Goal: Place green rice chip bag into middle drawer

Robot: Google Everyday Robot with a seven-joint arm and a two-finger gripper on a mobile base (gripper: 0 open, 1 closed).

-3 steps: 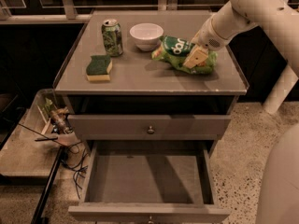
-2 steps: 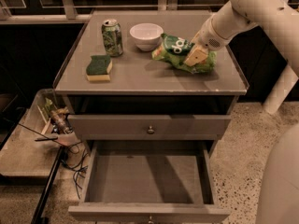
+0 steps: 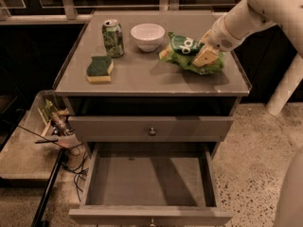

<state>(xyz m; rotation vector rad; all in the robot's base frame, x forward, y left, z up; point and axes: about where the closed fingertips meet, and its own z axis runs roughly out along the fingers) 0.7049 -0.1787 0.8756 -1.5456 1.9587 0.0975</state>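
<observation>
The green rice chip bag point(image 3: 183, 51), crumpled light-green foil with a dark green oval label, lies on the right part of the cabinet top point(image 3: 142, 74). My gripper point(image 3: 205, 56) comes in from the upper right and its tan fingers point(image 3: 203, 58) are closed on the bag's right end. The bag looks held at or just above the top. The middle drawer point(image 3: 149, 181) is pulled open below, with a bare grey floor and nothing in it.
A green drink can point(image 3: 113, 38), a white bowl point(image 3: 147, 36) and a green-topped yellow sponge point(image 3: 100, 69) stand on the left and middle of the top. A shut drawer front with a round knob point(image 3: 152, 131) sits above the open drawer. Clutter and cables point(image 3: 61, 126) lie at the left.
The gripper and the bag have shifted only slightly; the gripper has just closed on the bag's right end. Nothing else has moved.
</observation>
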